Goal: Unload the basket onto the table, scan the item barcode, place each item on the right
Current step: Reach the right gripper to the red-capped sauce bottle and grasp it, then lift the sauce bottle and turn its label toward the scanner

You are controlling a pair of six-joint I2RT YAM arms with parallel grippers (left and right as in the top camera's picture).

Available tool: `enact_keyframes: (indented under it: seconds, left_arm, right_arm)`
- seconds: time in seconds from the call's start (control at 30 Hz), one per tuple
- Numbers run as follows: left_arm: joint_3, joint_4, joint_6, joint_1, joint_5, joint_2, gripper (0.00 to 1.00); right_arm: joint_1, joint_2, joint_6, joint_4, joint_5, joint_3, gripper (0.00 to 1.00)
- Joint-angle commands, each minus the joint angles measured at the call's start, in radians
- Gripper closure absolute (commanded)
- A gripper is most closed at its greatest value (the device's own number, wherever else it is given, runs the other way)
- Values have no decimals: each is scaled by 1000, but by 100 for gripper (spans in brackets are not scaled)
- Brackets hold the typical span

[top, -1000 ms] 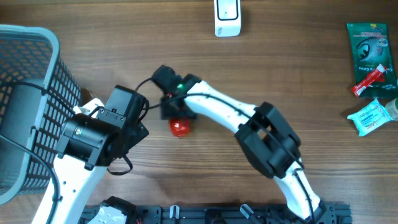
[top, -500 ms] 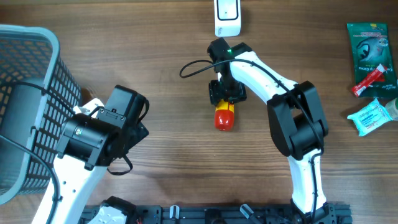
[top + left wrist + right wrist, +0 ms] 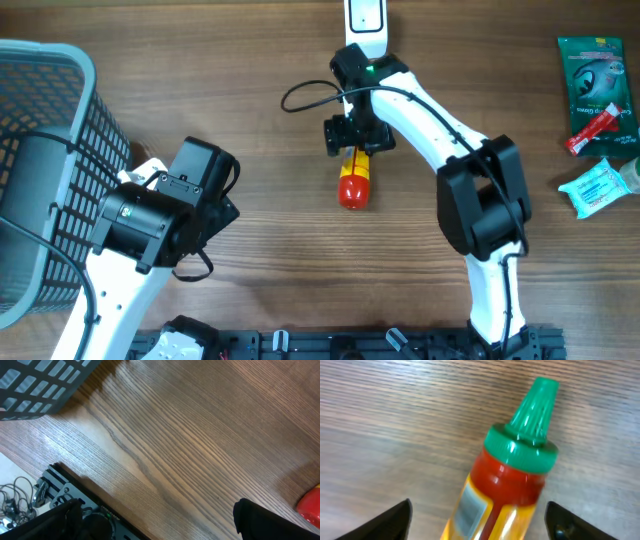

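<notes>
A sauce bottle (image 3: 351, 187) with a red body, yellow label and green cap (image 3: 535, 407) lies on the wooden table, just in front of a white scanner-like device (image 3: 365, 22) at the far edge. My right gripper (image 3: 351, 148) hovers over the bottle's label end. In the right wrist view the right gripper (image 3: 480, 521) is open, with a clear gap between the bottle (image 3: 505, 485) and each finger. A pale label patch (image 3: 467, 507) shows on the bottle's side. My left gripper (image 3: 155, 522) is open over bare wood. The bottle's red end (image 3: 311, 507) shows at that view's right edge.
A dark mesh basket (image 3: 40, 150) stands at the left edge beside the left arm (image 3: 160, 215). At the right edge lie a green packet (image 3: 590, 80), a red tube (image 3: 598, 130) and a blue-white pack (image 3: 598, 188). A black rail (image 3: 350, 345) runs along the table's near edge.
The right arm carried the bottle from the table's middle-left to just below the white device. Its jaws have spread wider, off the bottle. The left arm has not moved.
</notes>
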Motion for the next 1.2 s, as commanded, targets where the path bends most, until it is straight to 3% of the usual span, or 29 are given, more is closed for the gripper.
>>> enact_keyframes:
  seconds: [0.0, 0.17, 0.27, 0.4, 0.57, 0.73, 0.93, 1.03, 1.17]
  left_arm:
    - [3, 0, 9, -3, -20, -8, 0]
    - [3, 0, 9, -3, -20, -8, 0]
    - [3, 0, 9, -3, -20, -8, 0]
    - [3, 0, 9, -3, -20, -8, 0]
    - [3, 0, 9, -3, -20, -8, 0]
    - [3, 0, 9, -3, -20, -8, 0]
    - [3, 0, 9, -3, -20, -8, 0]
    - [3, 0, 9, -3, -20, -8, 0]
    - [3, 0, 9, -3, -20, -8, 0]
  right_arm:
    - [6, -111, 87, -16, -39, 27, 0]
    - [3, -263, 209, -75, -34, 27, 0]
    - [-19, -356, 379, -171, -28, 27, 0]
    - [-48, -364, 367, -179, -115, -26, 0]
    - [-48, -360, 392, 57, -238, -250, 0]
    - [-48, -360, 538, 245, -130, -460, 0]
    - [-47, -355, 560, 396, -138, -612, 0]
    - [-42, -355, 550, 484, -173, -693, 7]
    - [-23, -354, 434, 547, -169, -737, 8]
